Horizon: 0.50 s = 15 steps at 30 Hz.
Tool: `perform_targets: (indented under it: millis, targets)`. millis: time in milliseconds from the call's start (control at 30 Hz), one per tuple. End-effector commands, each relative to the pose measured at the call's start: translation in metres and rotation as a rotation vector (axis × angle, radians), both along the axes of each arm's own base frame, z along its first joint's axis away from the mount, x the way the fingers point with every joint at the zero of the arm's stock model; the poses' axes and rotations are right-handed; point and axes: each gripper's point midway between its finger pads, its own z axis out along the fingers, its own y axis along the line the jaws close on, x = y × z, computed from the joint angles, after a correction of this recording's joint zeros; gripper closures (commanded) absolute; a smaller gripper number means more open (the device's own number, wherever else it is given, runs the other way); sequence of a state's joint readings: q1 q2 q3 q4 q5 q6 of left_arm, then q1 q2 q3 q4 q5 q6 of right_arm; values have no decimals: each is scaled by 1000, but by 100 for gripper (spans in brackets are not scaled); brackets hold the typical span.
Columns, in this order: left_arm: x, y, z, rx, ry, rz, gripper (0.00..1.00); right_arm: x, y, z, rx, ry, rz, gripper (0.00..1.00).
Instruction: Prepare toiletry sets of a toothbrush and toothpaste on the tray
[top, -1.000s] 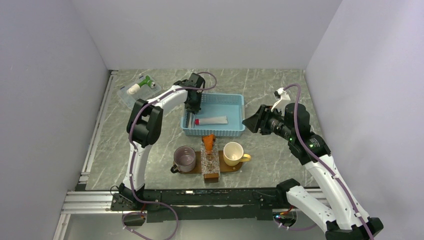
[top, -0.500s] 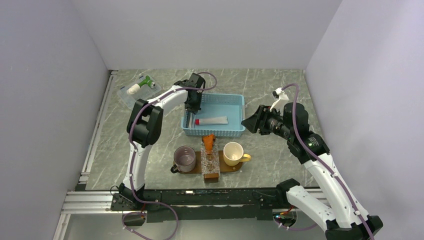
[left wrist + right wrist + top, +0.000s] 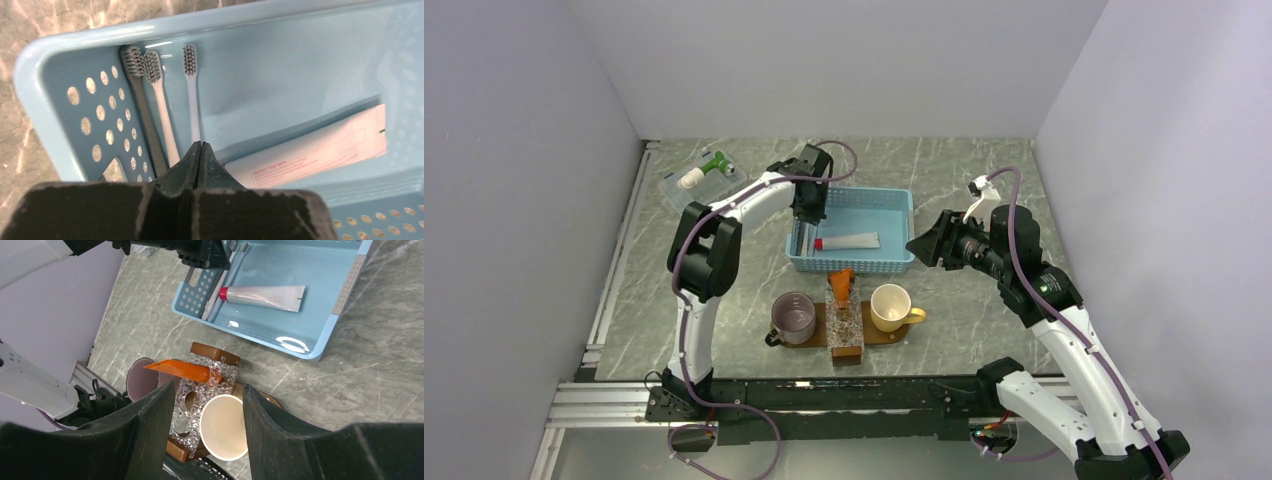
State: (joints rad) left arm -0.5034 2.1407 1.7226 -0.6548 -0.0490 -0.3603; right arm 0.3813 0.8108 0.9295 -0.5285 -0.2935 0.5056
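Three toothbrushes lie along the left wall of the light-blue basket [image 3: 60, 100]: a dark grey one [image 3: 142, 110] and two pale ones [image 3: 162, 115] [image 3: 191, 100]. My left gripper [image 3: 200, 145] is down in the basket [image 3: 909, 230], shut. The right pale brush's handle runs under its tips, but it is not pinched. The orange toothpaste [image 3: 840, 280] [image 3: 180, 370] leans out of a clear textured holder [image 3: 845, 320] on the brown tray [image 3: 879, 340]. My right gripper [image 3: 921, 245] [image 3: 207, 390] hovers open to the right of the basket, holding nothing.
A white tube with a red cap [image 3: 849, 241] [image 3: 310, 145] lies in the basket. On the tray stand a purple mug [image 3: 793, 318] and a yellow mug [image 3: 890, 306]. A clear box [image 3: 699, 178] with a green and white item sits at the back left.
My left gripper's jaws have closed inside the basket, and that arm's elbow has shifted a little left. The right gripper has edged slightly left.
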Motion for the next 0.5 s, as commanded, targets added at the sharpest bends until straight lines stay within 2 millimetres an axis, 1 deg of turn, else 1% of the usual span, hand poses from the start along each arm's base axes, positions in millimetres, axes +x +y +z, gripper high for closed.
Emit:
perform_targets:
  millis: [0,100,200,300,467]
  targets:
    - [10,-5,39,-39,-95,-9,95,3,3,12,21,-49,10,45]
    - [12,-1,36,-5,-92,4,76,3,4,11,19,-46,12,45]
    - [14,3,31,23,-84,12,62,2,3,11,17,-47,11,45]
    - [17,3,26,33,-83,18,54,3,3,11,18,-47,10,45]
    - [18,1,16,35,-65,16,53,2,3,10,17,-47,11,45]
